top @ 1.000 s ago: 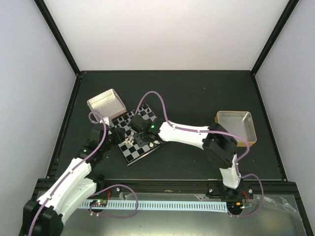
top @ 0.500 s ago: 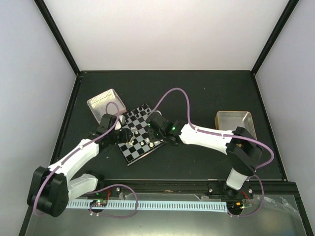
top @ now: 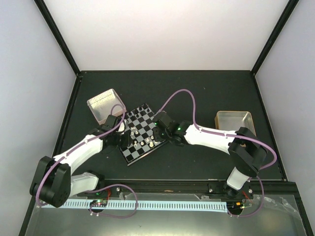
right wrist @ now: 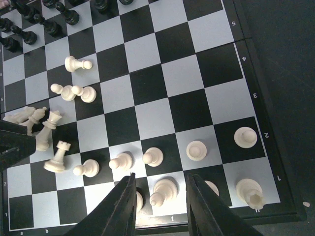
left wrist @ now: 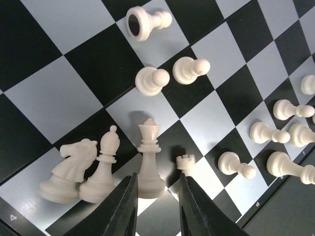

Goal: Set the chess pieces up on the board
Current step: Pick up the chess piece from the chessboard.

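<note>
Two arms reach in over the board [top: 134,158], which sits turned at an angle on the dark table [top: 197,93] between two metal trays.

On the left, the left gripper [left wrist: 157,179] is low over the corner where the white back-rank pieces crowd together. A knight [left wrist: 69,169], a bishop [left wrist: 103,169] and the queen [left wrist: 149,157] lie in a row, with a small rook [left wrist: 185,162] just beside the queen. The fingers are spread narrowly to either side of the queen's base. A sliver of board shows on the rook's side, so I judge this a bracket, not yet a pinch.

The queen is on her side, her long axis level, squarely between the fingers, so this arm is plainly the nearer one to her. The coming move turns on that narrow gap, because the rook and bishop are close enough to be nudged.

Beyond her, two pawns [left wrist: 152,80] stand and one lies tipped on its side.

Further right, the right gripper [right wrist: 160,176] hovers at the board's near edge. Its fingers are spread and hold nothing, and a white piece [right wrist: 162,191] stands loose between them. More white pieces line that edge, and the black pieces [right wrist: 29,22] fill the far corner.
</note>
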`<state>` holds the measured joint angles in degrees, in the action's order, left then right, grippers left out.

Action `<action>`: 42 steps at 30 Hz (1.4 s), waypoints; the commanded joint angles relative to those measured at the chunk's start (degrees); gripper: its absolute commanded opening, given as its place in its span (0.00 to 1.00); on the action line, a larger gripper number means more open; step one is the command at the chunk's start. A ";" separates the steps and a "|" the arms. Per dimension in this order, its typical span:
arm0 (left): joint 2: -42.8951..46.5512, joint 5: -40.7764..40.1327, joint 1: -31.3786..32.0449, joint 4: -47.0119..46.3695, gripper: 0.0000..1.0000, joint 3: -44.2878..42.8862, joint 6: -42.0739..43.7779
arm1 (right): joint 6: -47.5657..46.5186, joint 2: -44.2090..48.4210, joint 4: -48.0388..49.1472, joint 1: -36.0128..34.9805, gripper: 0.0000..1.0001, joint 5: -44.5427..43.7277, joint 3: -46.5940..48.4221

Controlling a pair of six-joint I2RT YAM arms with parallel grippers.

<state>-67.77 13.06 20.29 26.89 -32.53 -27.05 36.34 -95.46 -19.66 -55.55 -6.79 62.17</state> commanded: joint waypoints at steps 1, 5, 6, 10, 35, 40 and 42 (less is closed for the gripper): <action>0.18 -2.24 0.71 2.12 0.25 -2.22 -0.40 | 0.23 1.39 2.49 0.61 0.30 0.99 -0.32; -0.69 -3.35 0.80 2.25 0.26 -2.89 -0.16 | 0.05 0.98 2.52 0.66 0.31 1.40 -0.11; -1.04 -3.57 0.84 2.36 0.26 -3.08 -0.17 | 0.09 0.87 2.52 0.70 0.31 1.50 -0.12; -2.63 -3.68 1.25 2.54 0.28 -3.66 -0.11 | 0.27 0.77 2.48 0.71 0.31 1.60 -0.27; 1.33 -5.61 4.40 1.99 0.10 -3.12 0.71 | -0.23 7.49 7.78 2.21 0.31 8.32 -3.54; 10.39 -0.30 4.45 -3.32 0.10 -0.12 2.70 | -2.98 13.28 15.71 5.77 0.32 22.56 -7.48; 13.44 4.80 4.44 -7.05 0.09 1.07 3.11 | -3.67 14.91 17.25 7.25 0.35 28.82 -7.59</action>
<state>-59.46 9.72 24.47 26.92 -33.43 -26.02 35.18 -84.07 -10.17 -50.96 7.55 55.48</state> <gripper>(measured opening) 0.175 0.319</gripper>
